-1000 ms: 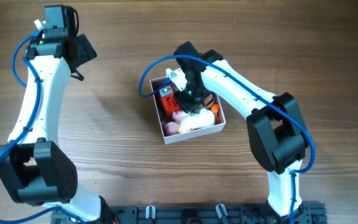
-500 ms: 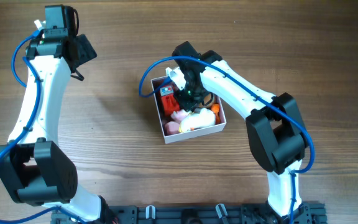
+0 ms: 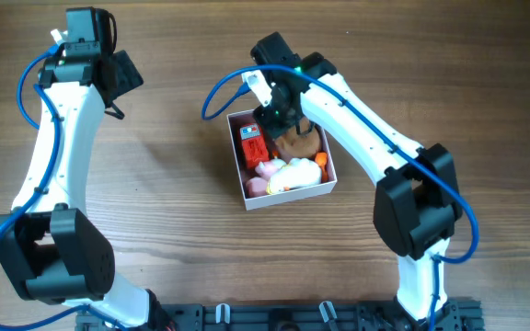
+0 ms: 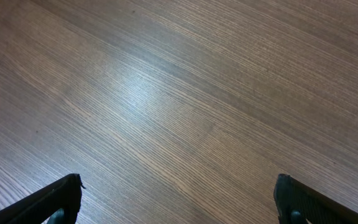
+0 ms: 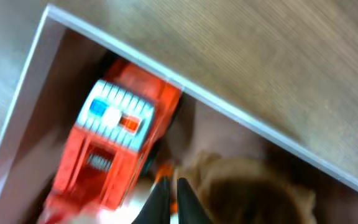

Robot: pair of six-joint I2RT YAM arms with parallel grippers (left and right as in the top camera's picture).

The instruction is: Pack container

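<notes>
Right hand (image 5: 171, 198), pinched narrow on nothing, hangs over the well-filled container (image 3: 288, 196); placing looks done, so next lift clear.

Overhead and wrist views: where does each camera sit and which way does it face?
Overhead: above the table, looking straight down; both arms, left hand and right hand.
Left wrist: on the left arm, facing bare wood; fingertips at bottom corners.
Right wrist: looking down into the box at a red truck; fingertips bottom centre.
Shared: overhead and right wrist show box and truck.
</notes>
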